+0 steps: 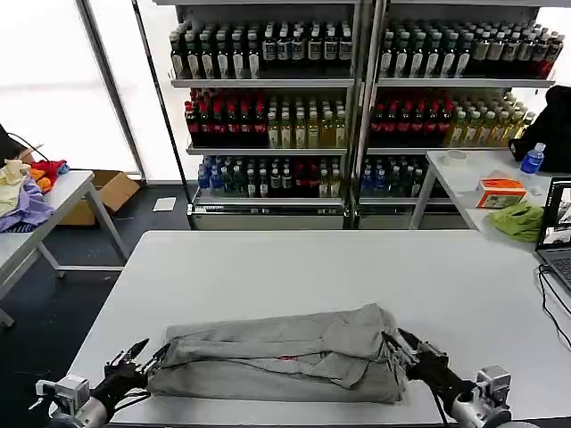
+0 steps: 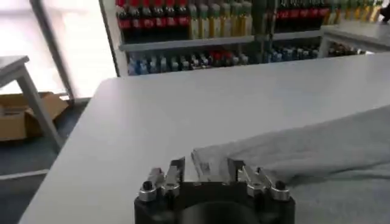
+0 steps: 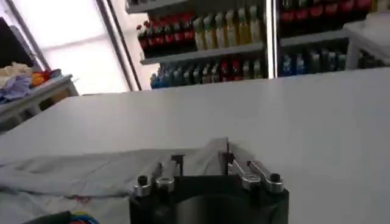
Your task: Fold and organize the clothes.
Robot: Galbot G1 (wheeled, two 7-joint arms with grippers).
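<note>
A light grey shirt [image 1: 285, 357] lies folded into a long band near the front edge of the white table [image 1: 294, 267]. A bit of its red print [image 3: 82, 217] shows in the right wrist view. My left gripper [image 1: 147, 354] is at the band's left end. It is open, and a corner of the grey cloth [image 2: 210, 159] lies between its fingers [image 2: 177, 171]. My right gripper [image 1: 401, 343] is at the band's right end, also open, with a raised fold of the shirt [image 3: 207, 152] between its fingers [image 3: 229, 159].
Shelves of bottles [image 1: 357, 107] stand behind the table. A side table at the left holds lavender, yellow and red garments [image 1: 27, 192], with a cardboard box [image 1: 107, 192] beneath. On the right table are a lime-green cloth [image 1: 519, 220], an orange box [image 1: 500, 192], a blue bottle [image 1: 533, 159] and a laptop [image 1: 558, 227].
</note>
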